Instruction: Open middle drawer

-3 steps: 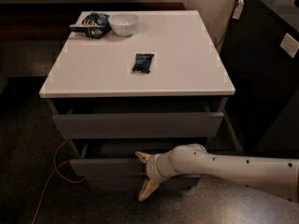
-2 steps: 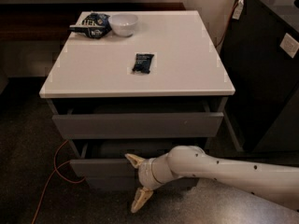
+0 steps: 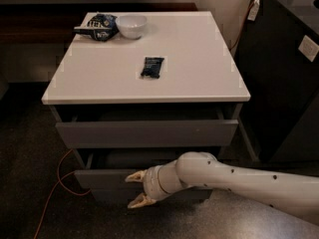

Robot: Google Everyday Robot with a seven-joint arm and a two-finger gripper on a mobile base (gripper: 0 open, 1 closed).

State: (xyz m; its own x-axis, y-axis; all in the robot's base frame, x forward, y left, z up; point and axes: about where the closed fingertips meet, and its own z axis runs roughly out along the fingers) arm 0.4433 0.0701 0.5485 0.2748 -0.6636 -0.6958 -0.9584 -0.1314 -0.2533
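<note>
The grey cabinet has a white top [image 3: 194, 78]. Its top drawer [image 3: 144, 133] stands slightly pulled out. The middle drawer [image 3: 97, 179] below it is pulled out further, and its dark inside shows behind the front panel. My gripper [image 3: 133, 189] is at the front of the middle drawer, left of centre, reaching in from the right on the white arm [image 3: 239, 178]. Its two cream fingertips [image 3: 135, 176] are spread apart, one above the other, holding nothing.
On the cabinet top lie a small dark packet [image 3: 152, 66], a white bowl [image 3: 131, 26] and a blue chip bag [image 3: 98, 27]. A black cabinet [image 3: 284, 83] stands close on the right. An orange cable [image 3: 55, 183] runs over the floor at the left.
My gripper has moved left along the front of the middle drawer and risen slightly. The drawers and the things on top have not visibly moved.
</note>
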